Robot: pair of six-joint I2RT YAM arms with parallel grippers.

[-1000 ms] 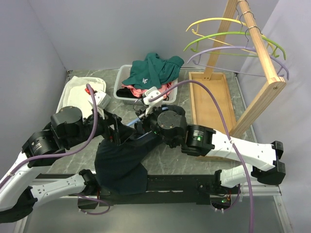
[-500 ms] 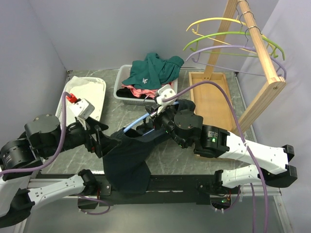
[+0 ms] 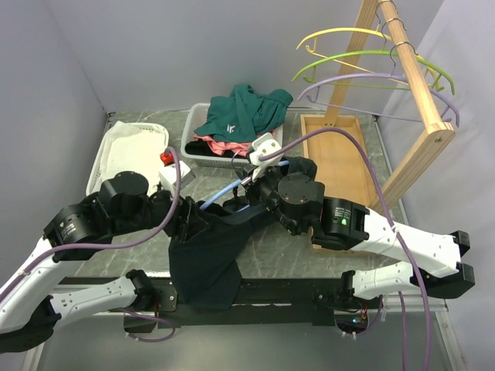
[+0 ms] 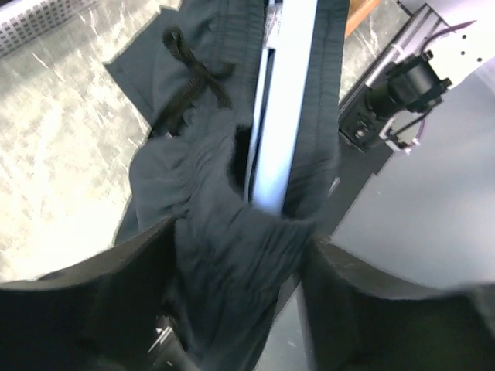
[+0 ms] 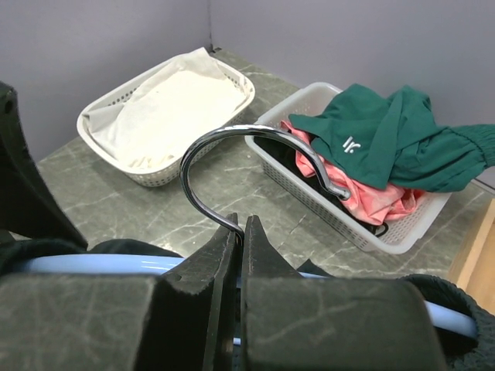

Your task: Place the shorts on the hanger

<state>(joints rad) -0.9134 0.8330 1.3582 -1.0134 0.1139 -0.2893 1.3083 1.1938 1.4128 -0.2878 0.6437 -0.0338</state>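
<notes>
Status: partly done. Right end effector (image 5: 240,224) is clenched on the hanger (image 4: 285,93) at the neck of its chrome wire hook (image 5: 247,128), holding it over the counter (image 3: 274,249). One pale-blue hanger arm runs inside the waistband of the shorts (image 3: 203,259). The rest of the shorts droops over the counter's near edge.

Left end effector (image 4: 240,270) straddles a bunched waistband fold, jaws wide with cloth between them. Can't tell if it's actually pinching.

Left to do, my read: pull the waistband over the other hanger arm, then let go.

Materials:
- shorts: soft, dark, matte, with a gathered elastic waist and a bow-tied drawcord (image 4: 193,73).
- hanger: smooth rigid plastic, slim, curved.
</notes>
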